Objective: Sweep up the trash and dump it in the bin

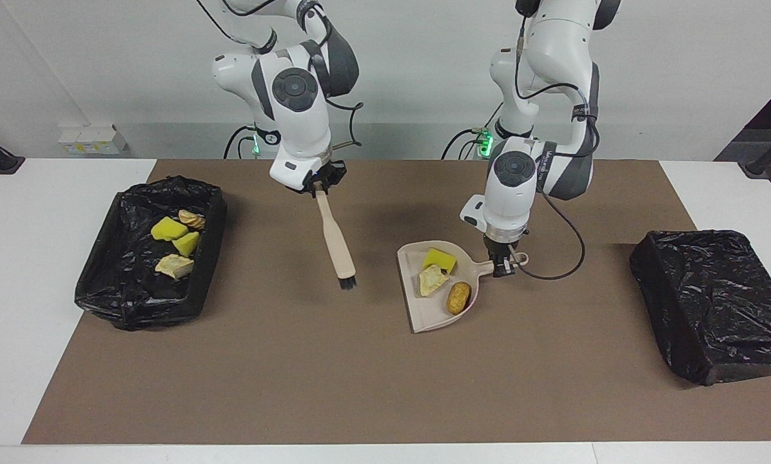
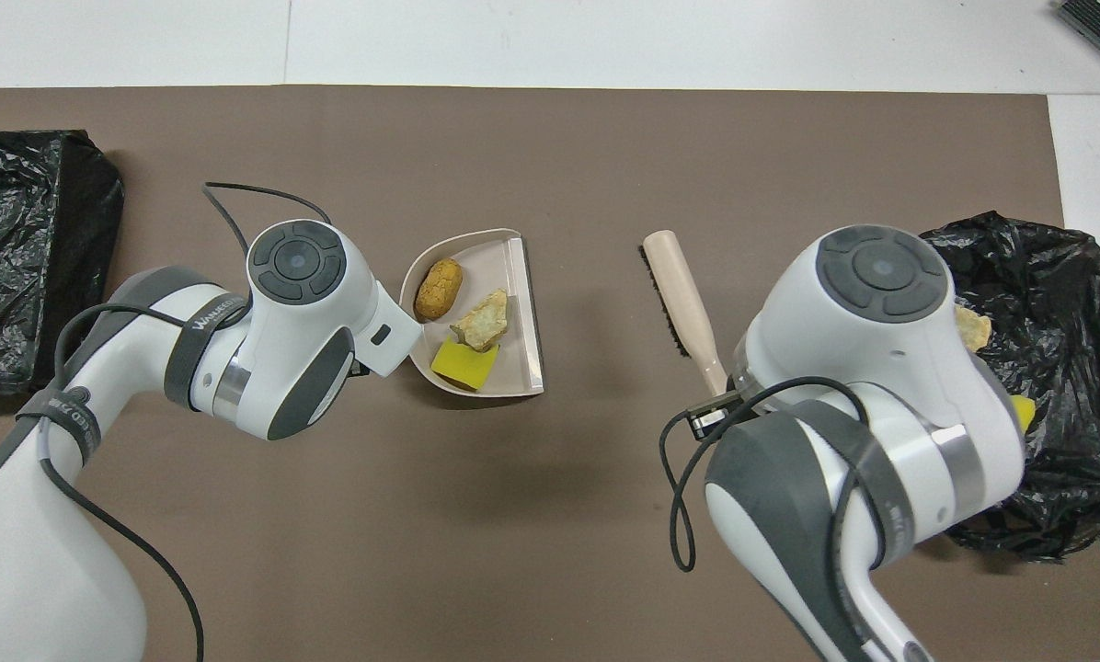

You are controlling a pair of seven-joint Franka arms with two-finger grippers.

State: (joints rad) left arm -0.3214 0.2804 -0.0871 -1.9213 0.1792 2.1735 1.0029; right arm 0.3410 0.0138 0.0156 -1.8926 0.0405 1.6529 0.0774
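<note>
My left gripper (image 1: 505,265) is shut on the handle of a beige dustpan (image 1: 432,314), which sits low over the middle of the brown mat. In the pan lie three pieces of trash: a yellow chunk (image 1: 439,259), a beige lump (image 1: 431,281) and an orange-brown lump (image 1: 458,297). They also show in the overhead view: yellow (image 2: 463,364), beige (image 2: 483,320) and orange-brown (image 2: 440,288). My right gripper (image 1: 321,183) is shut on the handle of a beige brush (image 1: 335,241), held tilted with its black bristles (image 1: 346,282) down. The brush hangs between the pan and the bin.
A black-bagged bin (image 1: 102,270) at the right arm's end holds several scraps, yellow (image 1: 169,229) and tan (image 1: 174,265). It also shows in the overhead view (image 2: 1065,276). A second black-bagged box (image 1: 714,303) stands at the left arm's end. Both stand on the brown mat (image 1: 295,374).
</note>
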